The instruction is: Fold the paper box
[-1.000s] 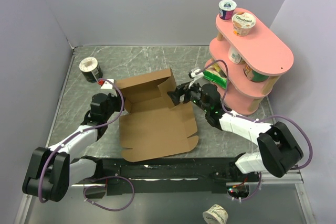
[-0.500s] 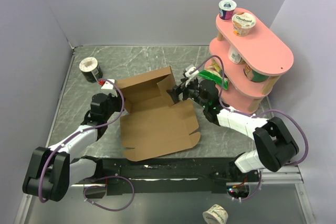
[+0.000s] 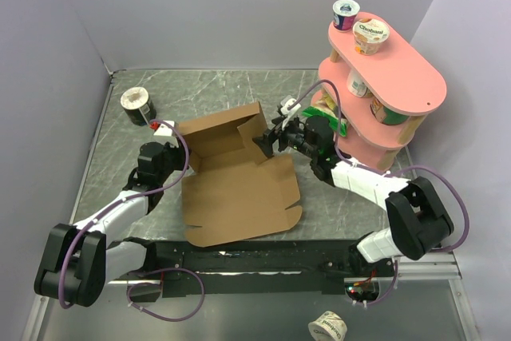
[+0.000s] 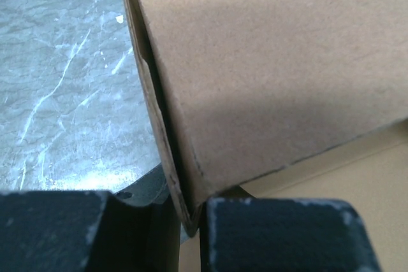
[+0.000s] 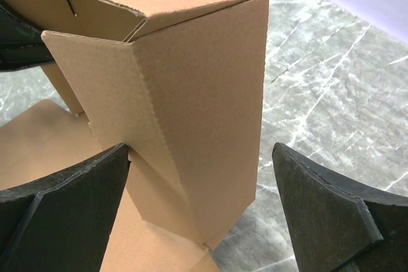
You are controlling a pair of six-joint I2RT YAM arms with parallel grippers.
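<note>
Top view: the paper box [image 3: 239,181] sits half-raised in the middle of the bench [image 3: 207,89], an arm at either side. Left wrist: left fingers [image 4: 287,237] narrow, pinching the box's upright wall edge. Right wrist: right fingers [image 5: 64,214] spread wide, straddling a standing corner.

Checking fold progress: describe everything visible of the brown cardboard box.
The brown corrugated cardboard box is half-folded: back and side walls stand at the far end, the panel with rounded tabs lies flat on the grey marbled table. The left gripper pinches its left wall; the right gripper straddles its right wall, open.
</note>
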